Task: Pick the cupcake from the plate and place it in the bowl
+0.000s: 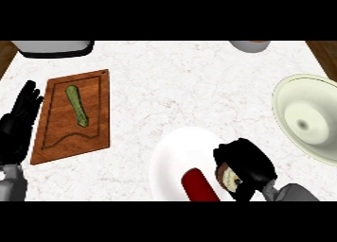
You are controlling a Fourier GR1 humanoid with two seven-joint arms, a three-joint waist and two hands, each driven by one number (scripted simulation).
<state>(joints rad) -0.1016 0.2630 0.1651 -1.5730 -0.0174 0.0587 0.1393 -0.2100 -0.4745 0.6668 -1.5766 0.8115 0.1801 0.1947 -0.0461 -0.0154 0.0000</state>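
A white plate (180, 156) lies at the lower middle of the counter. On its right side sits the cupcake (228, 180), brown with a pale top, mostly hidden by my right hand (245, 163), whose fingers are curled round it. A red item (198, 185) lies on the plate next to the cupcake. The pale cream bowl (312, 118) stands at the right edge, up and to the right of that hand. At the left edge my left hand (17, 119) rests open, fingers up.
A wooden cutting board (93, 118) with a green cucumber (77, 105) lies at the left, beside my left hand. A grey appliance (52, 47) sits at the back left and a small container (250, 45) at the back right. Wooden floor shows past both counter corners.
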